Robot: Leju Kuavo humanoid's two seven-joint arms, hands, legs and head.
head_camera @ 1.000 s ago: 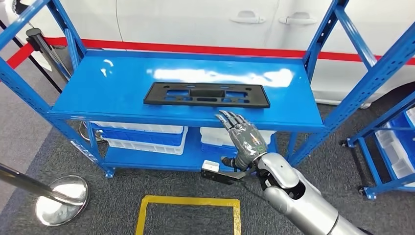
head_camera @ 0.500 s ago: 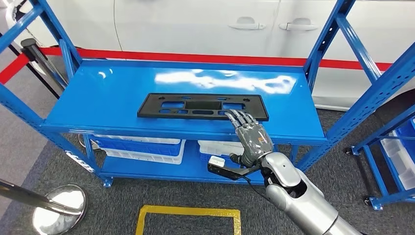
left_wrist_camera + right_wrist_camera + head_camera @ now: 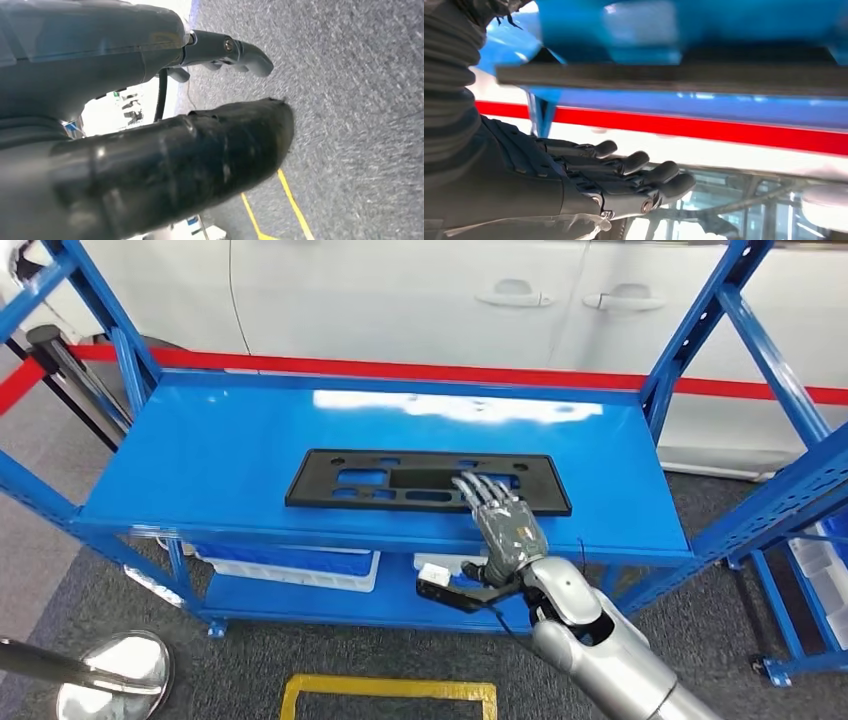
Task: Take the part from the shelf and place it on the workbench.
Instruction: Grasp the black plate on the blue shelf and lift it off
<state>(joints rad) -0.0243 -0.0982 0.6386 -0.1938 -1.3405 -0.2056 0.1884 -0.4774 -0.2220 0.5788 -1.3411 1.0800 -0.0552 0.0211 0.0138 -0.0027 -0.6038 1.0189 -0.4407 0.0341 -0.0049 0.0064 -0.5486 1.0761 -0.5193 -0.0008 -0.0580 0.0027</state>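
On the blue shelf's (image 3: 200, 460) top deck, the black part (image 3: 400, 481) lies flat, near the front edge; right hand (image 3: 503, 525) spread flat over its right end, fingers (image 3: 634, 162) extended, gripping nothing; left hand (image 3: 150, 165) empty over grey floor (image 3: 350, 100).

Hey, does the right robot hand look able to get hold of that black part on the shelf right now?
Probably yes. The right robot hand is open, its fingertips over the near edge of the black part, which lies flat on the blue shelf with nothing between them.
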